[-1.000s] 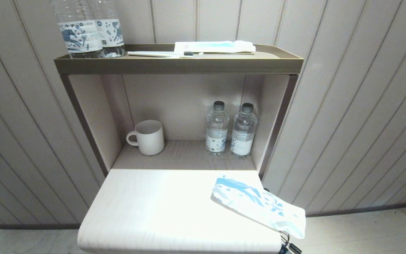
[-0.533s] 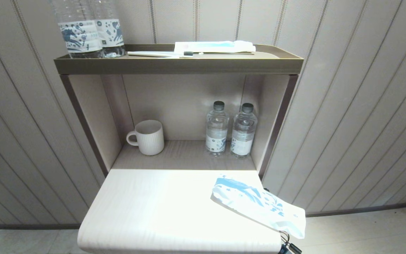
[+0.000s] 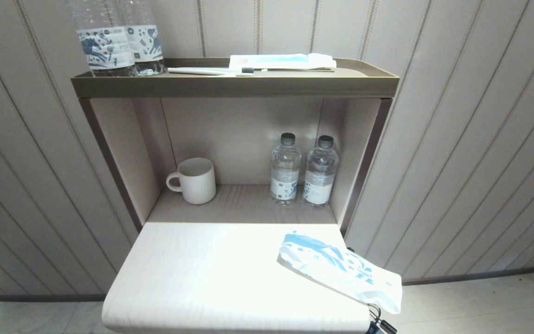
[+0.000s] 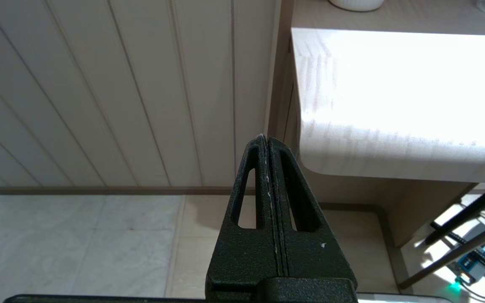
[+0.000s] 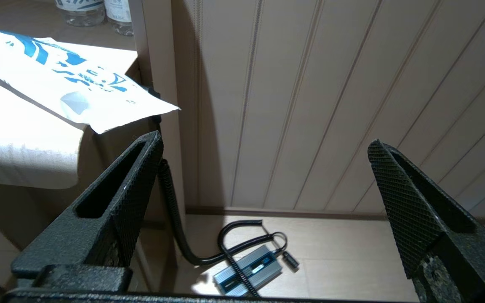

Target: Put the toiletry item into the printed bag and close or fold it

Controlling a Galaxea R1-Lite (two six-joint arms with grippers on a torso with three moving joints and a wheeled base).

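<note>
Nothing has moved since the earlier frames: we see the printed bag, the toothbrush and the bottles where they were a second ago, and neither arm enters the head view.

Our left pincer hangs low beside the left edge of the pale wood-grain surface, its two black fingers pressed flat together with nothing between them, above the tiled floor. Our right pincer sits low past the right edge of the same surface, its textured black fingers spread wide and holding nothing; beyond them lie a coiled black cable and a small grey metal box on the floor.

The flat white translucent pouch printed with blue motifs lies on the right front of the surface, one corner overhanging the right edge; the right wrist view shows that corner jutting over the edge just above the pincer.

The slim pale toothbrush with a dark bristle head lies flat on the brown top shelf, well apart from the pouch. Just behind it is a flat white packet with a light-blue stripe, and two clear bottles stand at the left end of the shelf. In the niche below stand a white ribbed mug and two small water bottles.
</note>
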